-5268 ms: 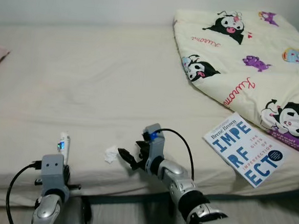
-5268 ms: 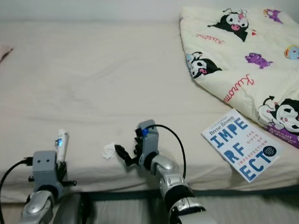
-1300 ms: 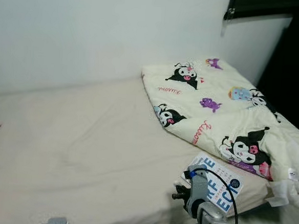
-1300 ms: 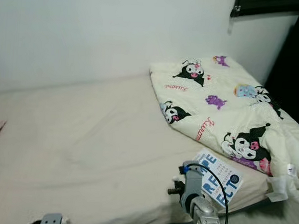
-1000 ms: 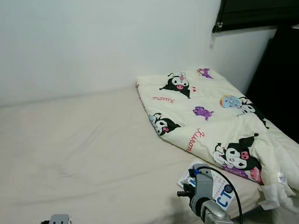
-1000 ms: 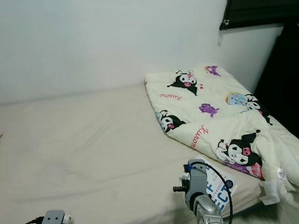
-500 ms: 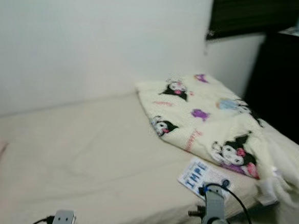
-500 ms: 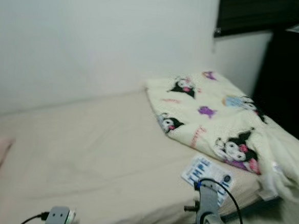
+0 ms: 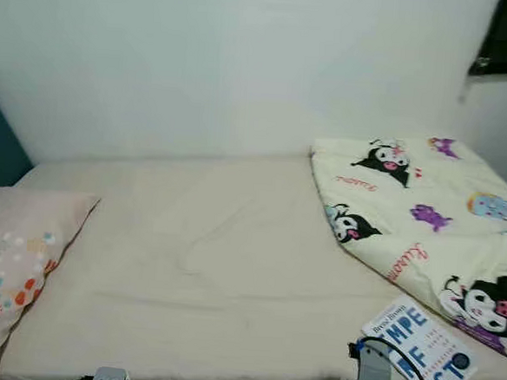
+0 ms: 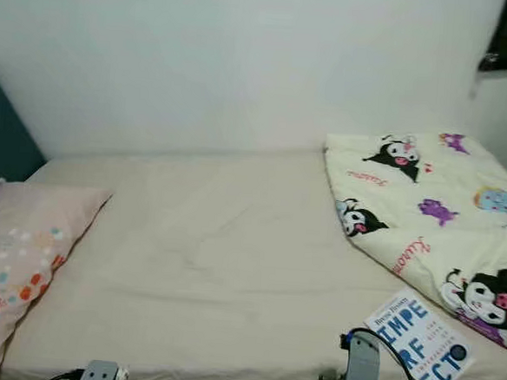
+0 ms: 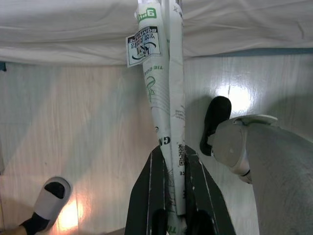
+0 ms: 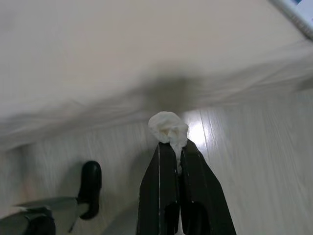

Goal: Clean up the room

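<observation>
While carrying, keep right gripper (image 12: 177,147) clamped on crumpled tissue (image 12: 168,127) above wooden floor (image 12: 254,161), left gripper (image 11: 171,161) pinching white tube (image 11: 164,98); find bin, avoid bed (image 9: 231,267) edge, release low.

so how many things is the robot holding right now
2. The left hand is shut on a rolled white tube with green print; the right hand pinches a crumpled white tissue. Both hang over the wooden floor beside the bed.
</observation>
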You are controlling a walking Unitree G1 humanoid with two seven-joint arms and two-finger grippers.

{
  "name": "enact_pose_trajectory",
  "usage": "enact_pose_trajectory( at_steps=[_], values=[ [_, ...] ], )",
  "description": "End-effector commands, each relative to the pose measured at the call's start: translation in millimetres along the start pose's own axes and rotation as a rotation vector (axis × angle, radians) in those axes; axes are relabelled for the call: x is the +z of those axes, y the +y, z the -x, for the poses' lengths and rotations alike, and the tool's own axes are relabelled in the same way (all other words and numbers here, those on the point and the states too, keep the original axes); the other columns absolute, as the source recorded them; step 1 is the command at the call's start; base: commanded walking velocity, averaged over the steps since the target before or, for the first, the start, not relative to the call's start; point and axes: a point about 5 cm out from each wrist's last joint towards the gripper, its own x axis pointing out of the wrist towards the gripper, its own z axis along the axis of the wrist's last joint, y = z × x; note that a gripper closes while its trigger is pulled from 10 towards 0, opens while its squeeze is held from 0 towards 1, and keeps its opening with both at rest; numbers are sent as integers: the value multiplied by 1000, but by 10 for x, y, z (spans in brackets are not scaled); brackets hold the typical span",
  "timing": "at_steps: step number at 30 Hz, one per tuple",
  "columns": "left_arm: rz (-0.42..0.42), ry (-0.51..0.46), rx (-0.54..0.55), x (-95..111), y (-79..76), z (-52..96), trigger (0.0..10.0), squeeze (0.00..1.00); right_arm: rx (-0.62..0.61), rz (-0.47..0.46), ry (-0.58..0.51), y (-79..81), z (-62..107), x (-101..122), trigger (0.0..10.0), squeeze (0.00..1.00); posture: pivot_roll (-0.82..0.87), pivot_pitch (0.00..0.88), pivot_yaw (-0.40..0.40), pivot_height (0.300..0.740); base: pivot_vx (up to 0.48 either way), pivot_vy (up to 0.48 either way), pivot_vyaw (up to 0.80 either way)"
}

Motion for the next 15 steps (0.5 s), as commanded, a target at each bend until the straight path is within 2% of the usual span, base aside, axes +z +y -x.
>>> enact_pose_trajectory(
  at_steps=[1,8,15],
  values=[
    [-20,0,3,4,32,0,10000,0,-6,-2,30,7,7,-70,10000,0,-126,0,65,740,0,0,794],
    [-8,8,-3,-17,11,2,10000,0,-16,5,56,-34,26,-164,10000,0,-139,0,57,740,0,0,794],
    [63,29,-18,-60,-36,6,10000,0,-24,34,81,-91,46,-243,10000,0,-141,1,48,740,0,0,794]
  ],
)
